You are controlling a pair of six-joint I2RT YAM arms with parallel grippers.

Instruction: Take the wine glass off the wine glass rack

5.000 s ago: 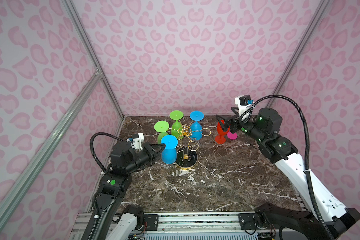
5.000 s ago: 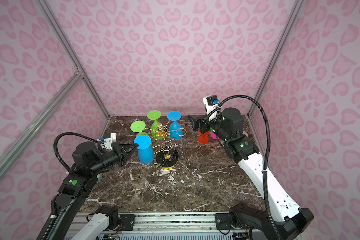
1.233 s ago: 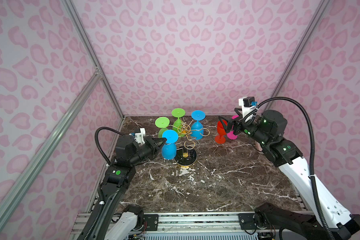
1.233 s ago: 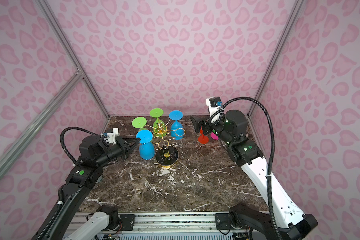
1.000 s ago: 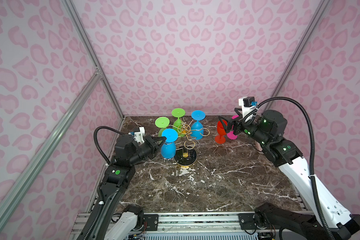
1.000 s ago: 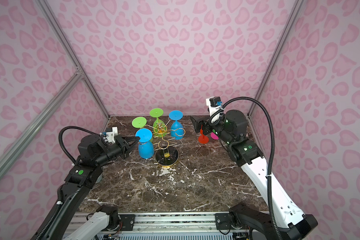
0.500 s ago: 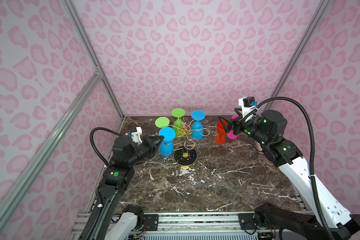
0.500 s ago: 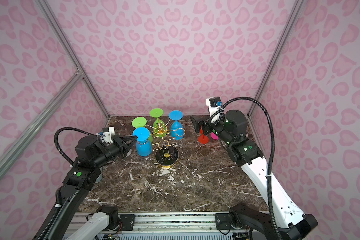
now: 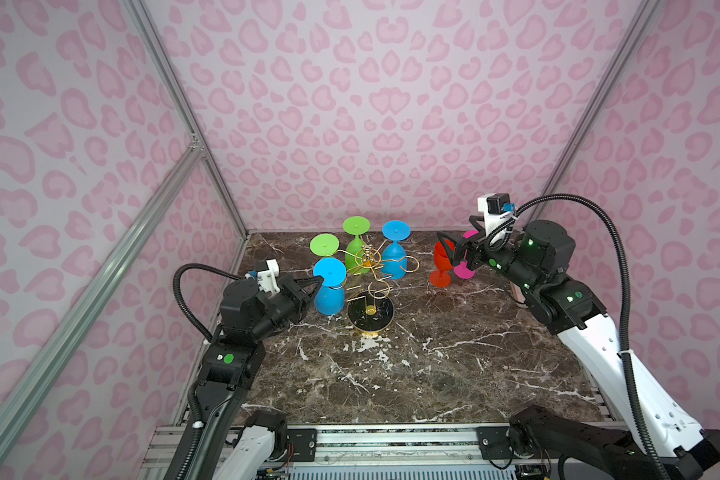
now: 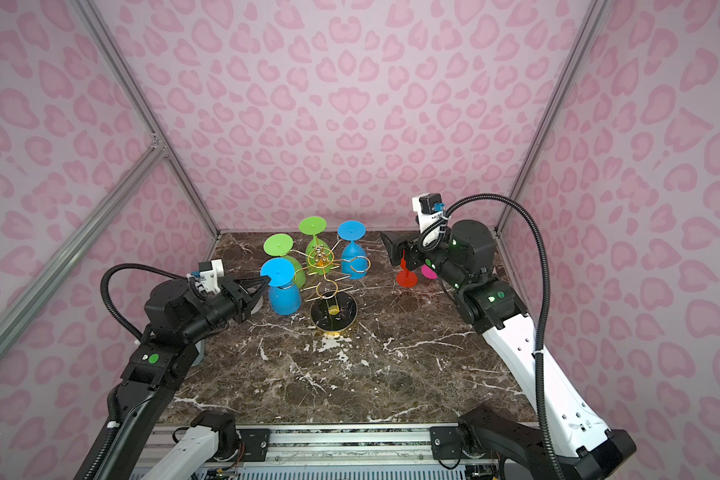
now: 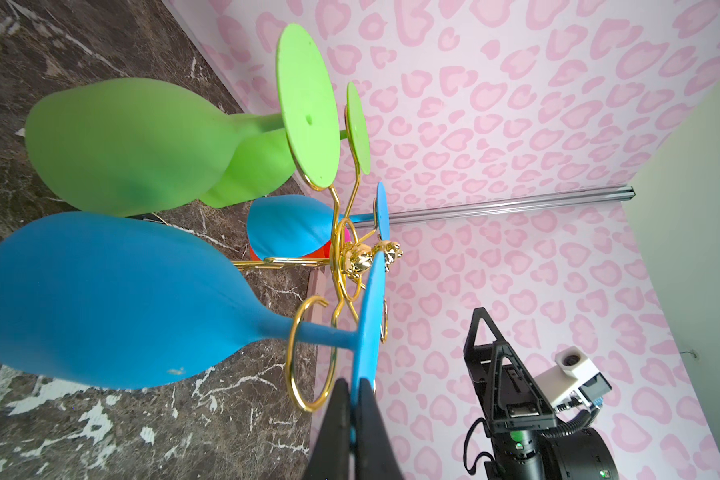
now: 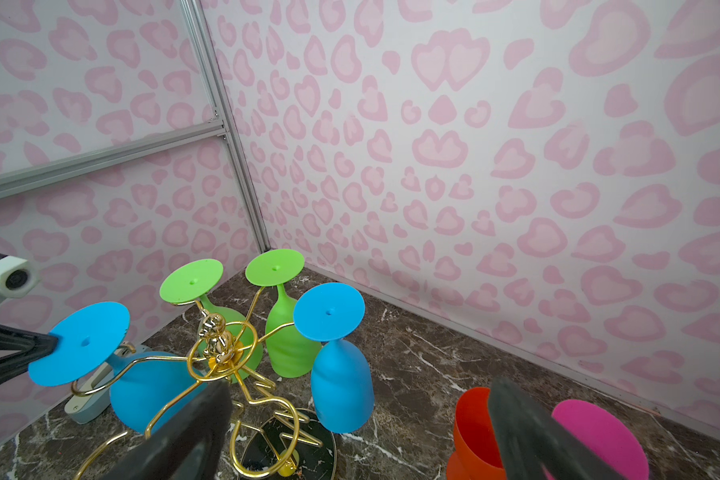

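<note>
My left gripper (image 11: pixel 352 384) has its jaws pressed together on the rim of the flat foot of a blue wine glass (image 9: pixel 329 297). The glass hangs bowl-down at the near-left side of the wine glass rack (image 9: pixel 366 261), a gold wire stand on the marble table (image 9: pixel 412 374). In the left wrist view its stem passes through one of the gold loops, so I judge it gripped but not yet free: this is the lifting-off step.

My right gripper (image 9: pixel 460 247) hangs with its jaws spread wide and holding nothing, beside a red glass (image 9: pixel 441 262) and a pink glass (image 9: pixel 463 270) standing apart from the rack.

Next, I think, I must draw the stem out through the loop's open side, away from the centre, keeping the foot level so the light rack is not dragged or tipped.
</note>
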